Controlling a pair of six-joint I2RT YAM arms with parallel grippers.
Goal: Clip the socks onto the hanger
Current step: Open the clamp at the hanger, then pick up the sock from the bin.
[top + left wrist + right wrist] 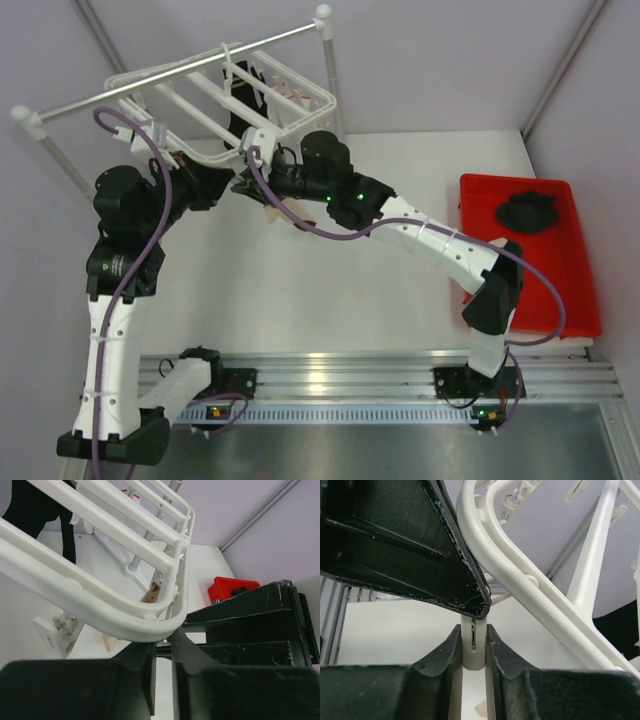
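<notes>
The white surface (330, 300) lies in front of both arms, which lean in together toward its far left corner. There a grey rail (180, 72) with white ball ends holds up the hanger (90, 597), a white frame of parallel bars that hangs tilted above the surface. Well apart from it, at the right edge of the surface, sits a red bin (580, 280) with a dark bundle (528, 210) lying inside.

You have the black sock (245, 95) up on the hanger, dangling from the far bars. A cream and brown piece of fabric (272, 212), most likely the cream sock, shows just below the two wrists, and you cannot tell what it hangs from.

Your left end effector (162, 652) sits right under the hanger's rounded near corner. Its fingers stand close together with only a thin slit between them. The rim crosses just above their tips, and you cannot tell whether they pinch it.

Your right end effector (472, 627) meets the left one tip to tip below that same corner. Its fingers are squeezed in on a small white clip (472, 652), whose metal spring shows between them.
</notes>
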